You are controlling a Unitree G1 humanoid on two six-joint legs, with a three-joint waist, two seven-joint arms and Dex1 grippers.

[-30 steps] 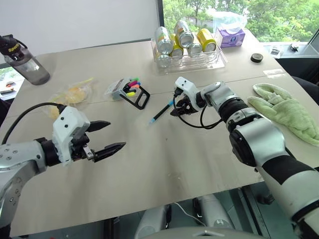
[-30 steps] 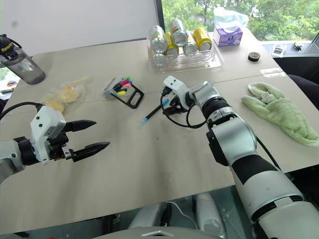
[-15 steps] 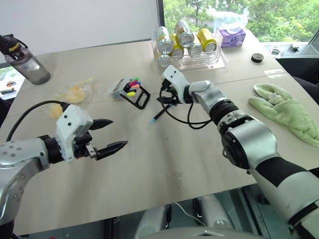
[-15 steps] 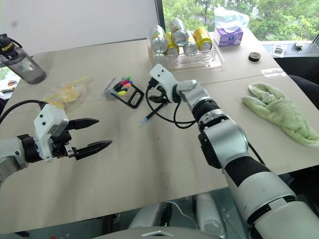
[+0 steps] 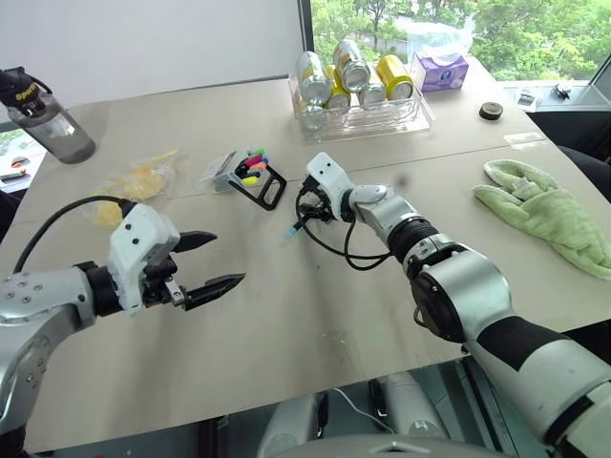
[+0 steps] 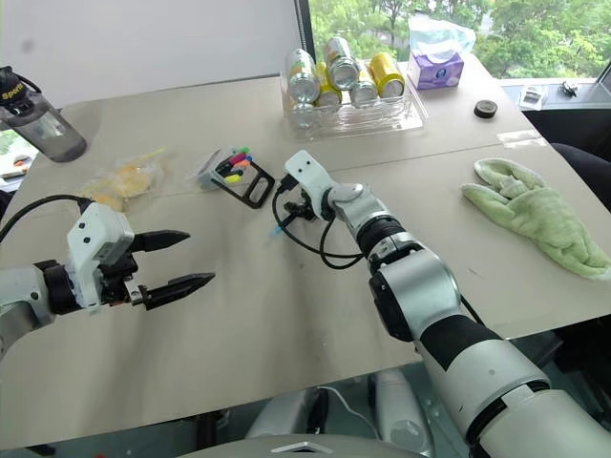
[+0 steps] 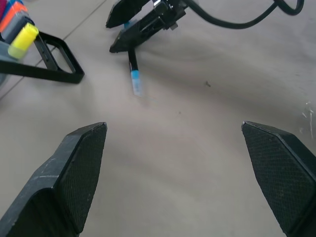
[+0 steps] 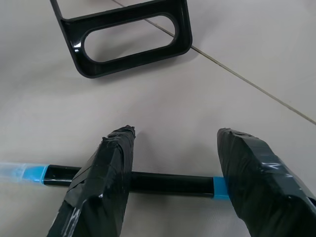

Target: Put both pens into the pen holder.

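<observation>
Table (image 5: 286,315); R wrist view: pen (image 8: 163,183) btwn parted R hand (image 8: 173,185) fingers.

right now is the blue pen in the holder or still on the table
Out of it. The blue pen lies flat on the table, between the right hand's open fingers, beside the pen holder.
</observation>
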